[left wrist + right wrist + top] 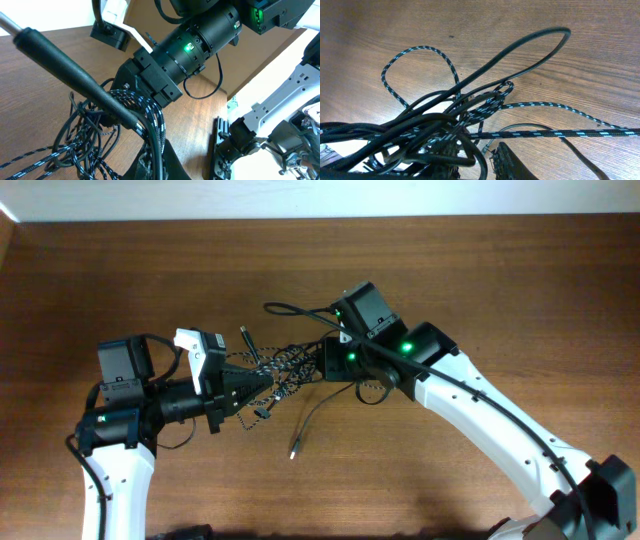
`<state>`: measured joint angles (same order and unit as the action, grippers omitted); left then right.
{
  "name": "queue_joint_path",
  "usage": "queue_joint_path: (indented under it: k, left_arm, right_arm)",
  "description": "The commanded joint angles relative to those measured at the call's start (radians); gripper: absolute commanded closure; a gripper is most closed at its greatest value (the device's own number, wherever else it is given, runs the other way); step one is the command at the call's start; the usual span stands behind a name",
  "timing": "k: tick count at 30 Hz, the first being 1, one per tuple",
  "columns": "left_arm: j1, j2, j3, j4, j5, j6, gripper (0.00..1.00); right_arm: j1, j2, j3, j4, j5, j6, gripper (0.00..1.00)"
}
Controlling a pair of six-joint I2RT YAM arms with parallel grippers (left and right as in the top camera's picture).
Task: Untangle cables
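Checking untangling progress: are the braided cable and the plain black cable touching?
Touching: right wrist view shows the plain black cable lying across the braided cable.

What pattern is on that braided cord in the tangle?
The braided cord is black flecked with white; the right wrist view shows it best.

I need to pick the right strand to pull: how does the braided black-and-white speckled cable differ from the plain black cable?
Surface: the braided black-and-white speckled cable has a flecked weave; the plain black cable is smooth. Thickness: the braided one looks thinner, the black one thicker. Pose: the braided one is bunched in the clump; the black one trails a free end across the brown wooden table. Both run into one tangle.
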<state>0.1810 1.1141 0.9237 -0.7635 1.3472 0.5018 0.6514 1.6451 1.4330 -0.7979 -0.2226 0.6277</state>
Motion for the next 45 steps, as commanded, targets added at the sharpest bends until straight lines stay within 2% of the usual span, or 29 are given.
queue_joint_path:
  k: [1, 2, 4, 5, 7, 8, 10, 12, 14, 16, 18, 19, 20, 21, 22, 23, 25, 26, 28, 32, 34, 38, 43, 45]
  left_arm:
    - [0.002, -0.016, 0.021, -0.001, 0.045, 0.022, 1.0]
    - [0.002, -0.016, 0.021, -0.001, 0.045, 0.022, 1.0]
    - [0.002, -0.016, 0.021, -0.002, 0.005, 0.017, 1.0]
    - [0.002, -0.016, 0.021, -0.001, -0.089, -0.036, 1.0]
    - [0.003, -0.016, 0.021, 0.001, -0.348, -0.233, 1.0]
    - [0.003, -0.016, 0.021, 0.003, -0.518, -0.367, 1.0]
    - [0.003, -0.016, 0.021, 0.003, -0.859, -0.636, 1.0]
    - [0.003, -0.016, 0.021, 0.002, -1.028, -0.83, 1.0]
    - [0.003, -0.016, 0.021, 0.001, -1.098, -0.93, 1.0]
    - [0.003, -0.016, 0.021, -0.021, -1.191, -0.999, 1.0]
    - [0.003, -0.016, 0.021, -0.048, -1.224, -1.005, 1.0]
    - [0.002, -0.016, 0.021, -0.058, -1.212, -0.999, 1.0]
    - [0.002, -0.016, 0.021, -0.051, -1.161, -0.951, 1.0]
    - [0.002, -0.016, 0.021, -0.011, -1.016, -0.85, 1.0]
    - [0.002, -0.016, 0.021, 0.035, -0.858, -0.754, 1.0]
    - [0.002, -0.016, 0.021, 0.106, -0.584, -0.571, 1.0]
    - [0.002, -0.016, 0.021, 0.158, -0.183, -0.271, 1.0]
    - [0.002, -0.016, 0.021, 0.158, -0.11, -0.195, 1.0]
    - [0.002, -0.016, 0.021, 0.158, -0.098, -0.188, 1.0]
    - [0.002, -0.017, 0.021, 0.207, 0.014, -0.186, 1.0]
    - [0.002, -0.016, 0.021, 0.214, 0.019, -0.186, 1.0]
    - [0.002, -0.016, 0.021, 0.213, 0.019, -0.186, 1.0]
    - [0.002, -0.016, 0.021, 0.213, 0.019, -0.186, 1.0]
    - [0.002, -0.016, 0.021, 0.213, 0.019, -0.186, 1.0]
  right_arm:
    - [0.004, 0.034, -0.02, 0.006, 0.061, 0.043, 0.85]
    - [0.004, 0.047, -0.02, 0.006, 0.101, 0.043, 0.96]
    - [-0.001, 0.033, -0.017, -0.01, 0.183, -0.01, 0.96]
    - [-0.011, 0.011, -0.012, -0.029, 0.223, -0.01, 0.96]
    - [-0.045, -0.06, -0.004, -0.08, 0.351, -0.01, 0.96]
    - [-0.08, -0.123, -0.004, -0.109, 0.462, -0.009, 0.96]
    - [-0.163, -0.214, -0.004, -0.134, 0.519, -0.009, 0.96]
    - [-0.264, -0.296, -0.004, -0.13, 0.444, 0.009, 0.96]
    - [-0.335, -0.344, -0.004, -0.126, 0.326, 0.009, 0.96]
    - [-0.404, -0.389, -0.004, -0.112, 0.23, 0.008, 0.96]
    - [-0.473, -0.425, -0.004, -0.047, 0.019, -0.027, 0.96]
    - [-0.483, -0.427, -0.004, -0.001, -0.08, -0.079, 0.96]
    - [-0.481, -0.422, -0.004, 0.025, -0.15, -0.121, 0.91]
    - [-0.474, -0.411, -0.004, 0.024, -0.187, -0.127, 0.83]
    - [-0.466, -0.397, -0.005, 0.01, -0.196, -0.127, 0.8]
    - [-0.454, -0.38, -0.005, -0.01, -0.196, -0.127, 0.76]
    - [-0.428, -0.336, -0.005, -0.056, -0.236, -0.166, 0.75]
    - [-0.418, -0.317, -0.005, -0.063, -0.299, -0.225, 0.73]
    - [-0.386, -0.256, -0.005, -0.076, -0.496, -0.388, 0.64]
    - [-0.352, -0.169, -0.006, -0.081, -0.553, -0.407, 0.64]
    - [-0.32, -0.136, -0.006, -0.081, -0.649, -0.491, 0.64]
    - [-0.256, -0.118, -0.006, -0.08, -0.637, -0.658, 0.62]
    - [-0.256, -0.117, -0.006, -0.077, -0.623, -0.734, 0.62]
    - [-0.246, -0.116, -0.01, -0.081, -0.55, -0.703, 0.63]
